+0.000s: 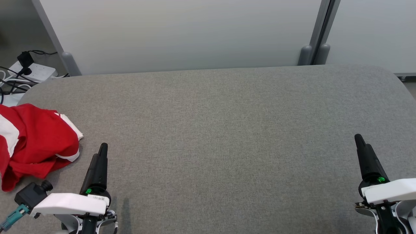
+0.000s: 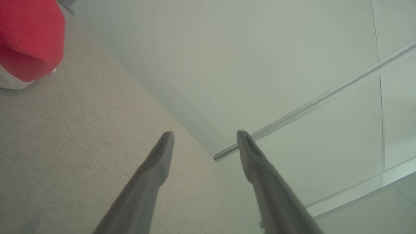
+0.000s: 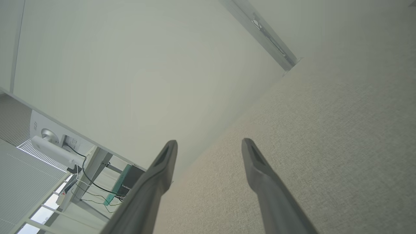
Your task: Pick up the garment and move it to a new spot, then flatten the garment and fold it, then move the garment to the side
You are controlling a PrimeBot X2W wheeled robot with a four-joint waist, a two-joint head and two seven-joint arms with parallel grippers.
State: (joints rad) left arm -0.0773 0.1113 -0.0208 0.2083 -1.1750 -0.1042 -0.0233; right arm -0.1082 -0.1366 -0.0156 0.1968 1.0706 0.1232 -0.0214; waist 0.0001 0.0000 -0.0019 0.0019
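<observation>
A red garment [image 1: 32, 144] with white trim lies crumpled at the left edge of the grey fabric table [image 1: 221, 136]; a red corner of the garment [image 2: 29, 39] shows at the top left of the left wrist view. My left gripper [image 1: 103, 148] hovers just to its right, apart from it, and in the left wrist view the left gripper [image 2: 204, 135] is open with nothing between its fingers. At the table's lower right my right gripper [image 1: 358, 139] stands over bare fabric; the right wrist view shows the right gripper [image 3: 209, 143] open and empty.
A pale partition wall [image 1: 182, 32] with grey posts runs along the table's far edge. A power strip with black cables [image 1: 27, 70] lies on the floor at the far left. A small black camera unit [image 1: 32, 193] sits beside my left arm.
</observation>
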